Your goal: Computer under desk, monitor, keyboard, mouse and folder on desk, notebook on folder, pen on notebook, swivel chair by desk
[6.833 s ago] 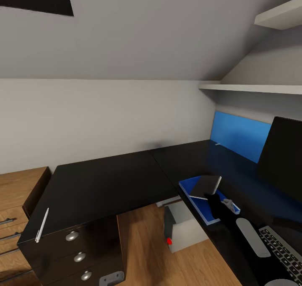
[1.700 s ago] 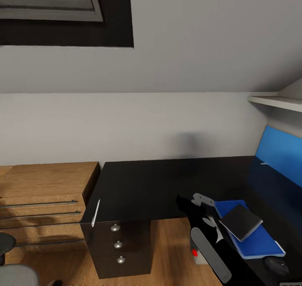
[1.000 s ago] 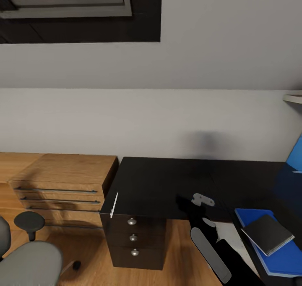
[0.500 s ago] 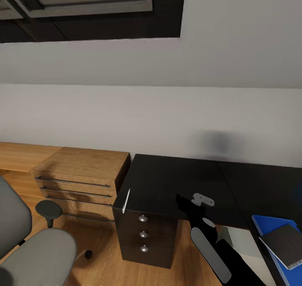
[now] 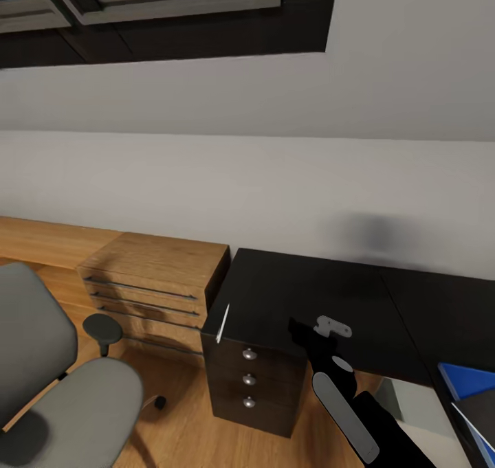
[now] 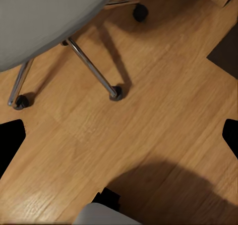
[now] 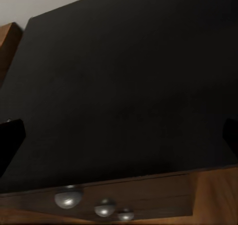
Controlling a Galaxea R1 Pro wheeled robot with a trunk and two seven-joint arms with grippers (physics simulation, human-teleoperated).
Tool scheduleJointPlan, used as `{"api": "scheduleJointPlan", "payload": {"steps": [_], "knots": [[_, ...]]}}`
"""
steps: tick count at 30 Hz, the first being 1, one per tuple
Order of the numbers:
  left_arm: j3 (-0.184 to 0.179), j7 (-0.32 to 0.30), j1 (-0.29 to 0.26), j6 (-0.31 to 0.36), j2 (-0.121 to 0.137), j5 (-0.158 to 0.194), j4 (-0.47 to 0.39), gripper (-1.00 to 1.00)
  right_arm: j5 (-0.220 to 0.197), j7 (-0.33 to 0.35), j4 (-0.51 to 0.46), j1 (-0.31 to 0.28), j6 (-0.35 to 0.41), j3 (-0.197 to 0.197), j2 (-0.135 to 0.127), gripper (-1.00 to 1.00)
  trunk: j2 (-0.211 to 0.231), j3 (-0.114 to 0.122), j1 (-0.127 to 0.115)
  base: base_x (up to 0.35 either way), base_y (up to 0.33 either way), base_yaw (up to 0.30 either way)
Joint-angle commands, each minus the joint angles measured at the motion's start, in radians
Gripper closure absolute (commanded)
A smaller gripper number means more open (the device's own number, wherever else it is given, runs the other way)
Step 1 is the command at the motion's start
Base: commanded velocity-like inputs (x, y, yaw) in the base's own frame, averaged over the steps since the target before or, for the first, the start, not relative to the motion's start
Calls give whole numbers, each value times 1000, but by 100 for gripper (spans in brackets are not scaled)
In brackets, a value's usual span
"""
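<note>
A pale grey wall (image 5: 206, 179) slopes up to a dark-framed skylight (image 5: 165, 7). A light-wood chest of drawers (image 5: 155, 282) stands against it on the wood-plank floor (image 6: 148, 111).

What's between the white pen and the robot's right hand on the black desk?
Nothing: in the head view, only bare desk top lies between the pen and the right end effector.

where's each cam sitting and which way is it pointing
Head view: up on the head, facing the wall over the desk, pen at its edge; right arm shows.
Left wrist view: on the left arm, looking down at floor and swivel chair; dark fingers at the sides.
Right wrist view: on the right arm, looking down at desk top and knobs.
Shared: desk; chair.
</note>
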Motion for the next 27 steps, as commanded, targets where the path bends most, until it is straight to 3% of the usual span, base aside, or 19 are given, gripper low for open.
{"api": "scheduleJointPlan", "payload": {"steps": [1,18,25,27], "knots": [[-4,6,0,-4,1,10,-2,-100,-3,-7,-2,-1,4,2,-1,-100,-1,-2,0,0,0,119],[-4,4,0,-4,1,10,-24,-100,-3,-4,-3,-1,5,1,-5,-100,-1,-8,0,0,0,25],[-2,9,0,6,1,11,-160,-100,-4,2,1,-1,6,12,-3,-100,-1,-8,0,0,0,0],[-1,13,0,40,4,11,-232,-100,-4,3,10,-2,9,20,-1,-100,-1,-8,0,0,0,0]]}}
